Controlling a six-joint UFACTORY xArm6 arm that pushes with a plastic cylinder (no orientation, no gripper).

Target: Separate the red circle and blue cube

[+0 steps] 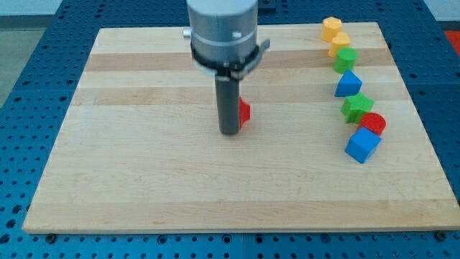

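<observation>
A pale wooden bench (144,180) of glued planks fills the view, evenly lit. Around it lies a blue perforated surface (21,86) dotted with holes.

A broad, pale grey metal cylinder (222,21) enters from the top centre of the frame. Beneath it sits a darker grey collar (226,59) with a small screw or stud on its left side and a tab on its right. From the collar hangs a straight dark grey rod (228,101), ending in my tip (229,133).
</observation>
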